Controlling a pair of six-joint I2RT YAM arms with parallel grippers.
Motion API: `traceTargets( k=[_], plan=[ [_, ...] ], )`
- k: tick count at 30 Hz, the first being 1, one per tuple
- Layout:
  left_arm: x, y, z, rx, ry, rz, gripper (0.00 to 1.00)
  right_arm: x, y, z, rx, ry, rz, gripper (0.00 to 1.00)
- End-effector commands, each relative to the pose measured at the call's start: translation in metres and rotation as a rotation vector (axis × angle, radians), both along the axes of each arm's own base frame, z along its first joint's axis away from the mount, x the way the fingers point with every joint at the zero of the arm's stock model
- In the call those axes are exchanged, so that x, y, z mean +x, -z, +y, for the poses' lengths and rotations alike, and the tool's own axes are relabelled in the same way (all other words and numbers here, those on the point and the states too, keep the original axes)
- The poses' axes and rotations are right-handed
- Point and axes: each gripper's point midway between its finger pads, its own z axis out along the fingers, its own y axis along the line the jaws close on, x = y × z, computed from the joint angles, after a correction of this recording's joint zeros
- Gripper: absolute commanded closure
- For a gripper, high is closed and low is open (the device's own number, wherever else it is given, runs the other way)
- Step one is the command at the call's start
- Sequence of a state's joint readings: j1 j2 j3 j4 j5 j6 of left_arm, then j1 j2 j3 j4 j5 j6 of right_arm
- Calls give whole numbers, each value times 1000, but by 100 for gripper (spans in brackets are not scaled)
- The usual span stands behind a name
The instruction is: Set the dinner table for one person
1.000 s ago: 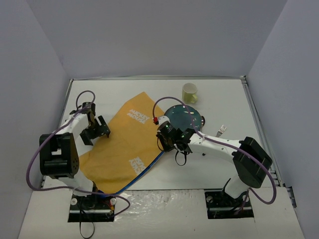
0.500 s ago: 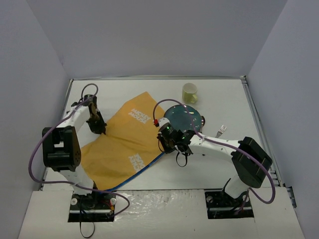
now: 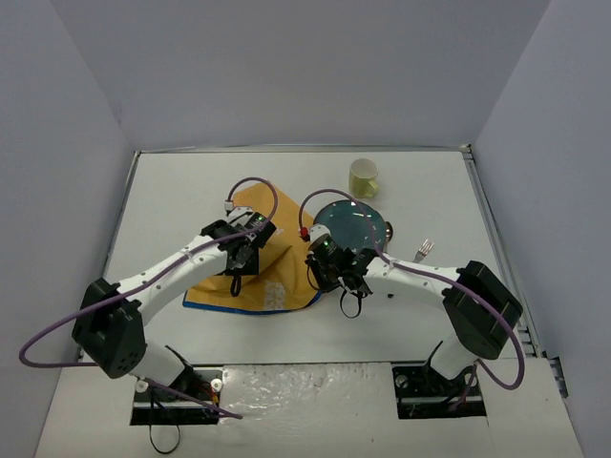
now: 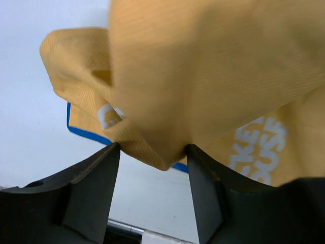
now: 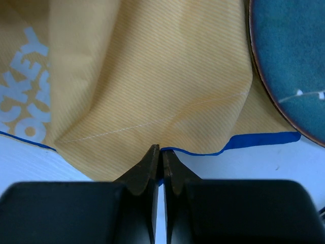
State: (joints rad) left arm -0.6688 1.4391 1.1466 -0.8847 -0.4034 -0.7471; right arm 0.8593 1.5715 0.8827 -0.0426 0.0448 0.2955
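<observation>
The white dinner table (image 3: 172,191) carries a crumpled orange-yellow placemat (image 3: 286,265) with a blue edge and white lettering. My left gripper (image 3: 250,239) is over the placemat's bunched left part. In the left wrist view it (image 4: 152,152) is open, with a raised fold of the placemat (image 4: 203,76) sitting between the fingertips (image 4: 109,157). My right gripper (image 3: 331,270) is at the placemat's right edge. In the right wrist view it (image 5: 161,151) is shut on the blue hem of the placemat (image 5: 152,76). A teal plate (image 3: 358,224) lies just beyond, its near edge over the cloth (image 5: 289,51).
A yellow-green cup (image 3: 364,177) stands behind the plate. A fork (image 3: 422,251) lies to the right of the plate. Grey walls enclose the table at the back and on both sides. Bare tabletop (image 5: 254,162) shows in front of the placemat.
</observation>
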Motion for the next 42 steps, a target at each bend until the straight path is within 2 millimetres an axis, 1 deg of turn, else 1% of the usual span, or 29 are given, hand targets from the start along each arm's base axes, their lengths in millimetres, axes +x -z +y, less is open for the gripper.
traceTargets(
  k=[1,2,3,5,7,10,11,12,13,15,16,18,19,20,21,24,26,27,28,31,32,34,36,37,38,39,41,42],
  plan=[
    [0,-28,16,-55,-107,-86,12,3,-7,-6,24,33,-11,87],
    [5,-37,21,-64,-115,-112,7,2,-8,-5,31,24,-7,83],
    [12,-46,26,-73,-123,-137,4,1,-10,-3,40,15,-5,78],
    [27,-62,44,-95,-160,-179,3,1,-20,1,65,-2,-17,67],
    [39,-64,61,-156,-209,-186,3,1,-32,8,102,-30,-26,54],
    [49,-62,72,-252,-251,-204,3,7,-61,14,147,-48,-87,37],
    [53,-61,72,-293,-253,-211,3,8,-67,14,156,-51,-101,32],
    [56,-57,76,-322,-271,-209,3,10,-75,15,168,-57,-117,28],
    [57,-50,85,-341,-306,-198,3,11,-85,17,182,-65,-135,25],
    [60,-41,91,-364,-334,-180,3,18,-107,22,207,-95,-187,23],
    [64,-37,93,-375,-340,-177,3,21,-114,24,210,-109,-207,23],
    [75,-22,95,-408,-341,-141,3,34,-129,29,204,-149,-256,19],
    [78,-16,97,-414,-343,-129,3,41,-132,30,201,-169,-267,18],
    [80,-14,94,-454,-330,-110,3,51,-124,30,181,-170,-255,16],
    [82,-9,90,-479,-317,-89,3,57,-124,35,180,-198,-251,14],
    [83,3,90,-503,-319,-49,4,84,-129,45,203,-225,-259,10],
    [85,9,106,-511,-375,-43,4,107,-137,52,223,-209,-272,10],
    [85,10,107,-514,-380,-41,5,121,-141,56,230,-199,-281,10],
    [86,10,108,-514,-383,-42,6,134,-137,62,222,-202,-283,10],
    [88,14,110,-509,-392,-39,8,170,-113,79,183,-222,-280,11],
    [87,15,110,-509,-395,-33,9,183,-120,86,191,-225,-304,11],
    [85,21,108,-513,-403,-11,10,199,-112,91,183,-219,-307,11],
    [80,28,107,-515,-407,10,12,220,-90,92,157,-198,-296,11],
    [79,30,106,-518,-407,18,13,230,-84,93,145,-191,-302,11],
    [78,32,106,-521,-406,21,14,237,-86,94,138,-190,-320,11],
    [76,35,105,-521,-406,27,15,243,-82,94,129,-187,-323,11],
    [72,42,103,-535,-408,46,17,254,-61,93,106,-178,-309,11],
    [71,44,101,-539,-409,52,18,257,-54,92,100,-175,-303,11]
  ],
)
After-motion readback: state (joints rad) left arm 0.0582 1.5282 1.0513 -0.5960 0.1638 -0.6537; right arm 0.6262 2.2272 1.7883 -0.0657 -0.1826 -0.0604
